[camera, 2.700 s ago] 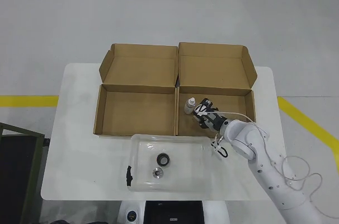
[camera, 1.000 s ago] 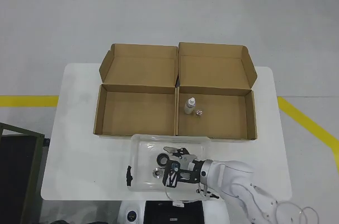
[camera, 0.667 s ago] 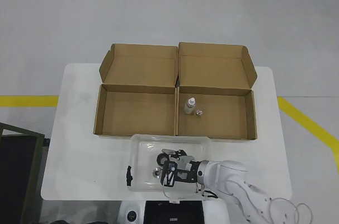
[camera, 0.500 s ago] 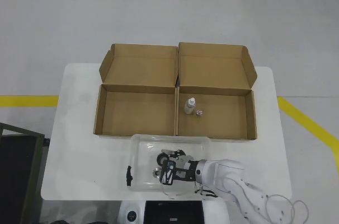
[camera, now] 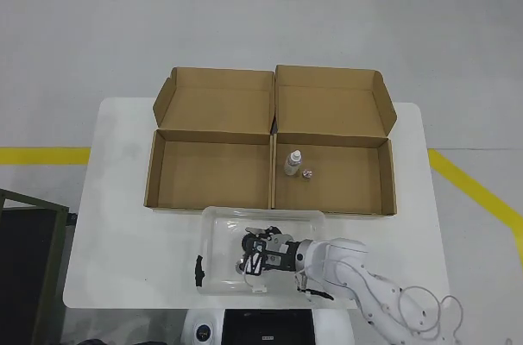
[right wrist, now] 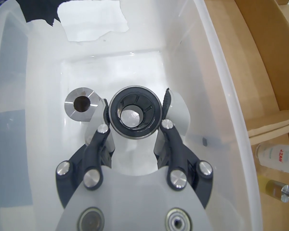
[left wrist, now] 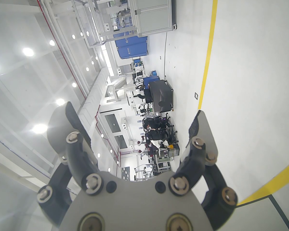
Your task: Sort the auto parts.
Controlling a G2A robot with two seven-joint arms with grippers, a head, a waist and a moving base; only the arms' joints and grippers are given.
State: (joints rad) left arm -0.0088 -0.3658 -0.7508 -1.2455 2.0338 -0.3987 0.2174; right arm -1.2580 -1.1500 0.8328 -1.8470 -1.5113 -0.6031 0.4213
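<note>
Left gripper (left wrist: pixel 134 111): we see its fingers spread wide with nothing between them, aimed out at the room and away from the work.
Black tape (camera: pixel 197 270): stuck on the left rim of the bin, lower left of centre in the top view.
Left box (camera: pixel 210 177): open cardboard box, upper left of centre, with no part in it yet.
Clear bin (camera: pixel 261 210): low in the middle of the top view, just below the two boxes. It holds the unsorted parts.
Metal bushing (right wrist: pixel 71 111): lies on the bin floor just beside the outer face of one finger of the right gripper.
Black ring (right wrist: pixel 148 102): stands on end on the bin floor, its bore facing up at the wrist camera.
Right gripper (right wrist: pixel 136 104): down inside the bin with one pad on each side of the black ring. Both pads sit just outside its wall, so we read it as not yet pinched.
Bottle (camera: pixel 293 162) and bolt (camera: pixel 308 173): already in the right box (camera: pixel 352 181), near its left wall.
Step in hand: we judge this to be the pick of the black ring, with the sort partly done.
Next move: a pinch of the ring, a straight lift clear of the bin wall without nudging the metal bushing, then a carry up to a box. We cannot tell which box it belongs in.
</note>
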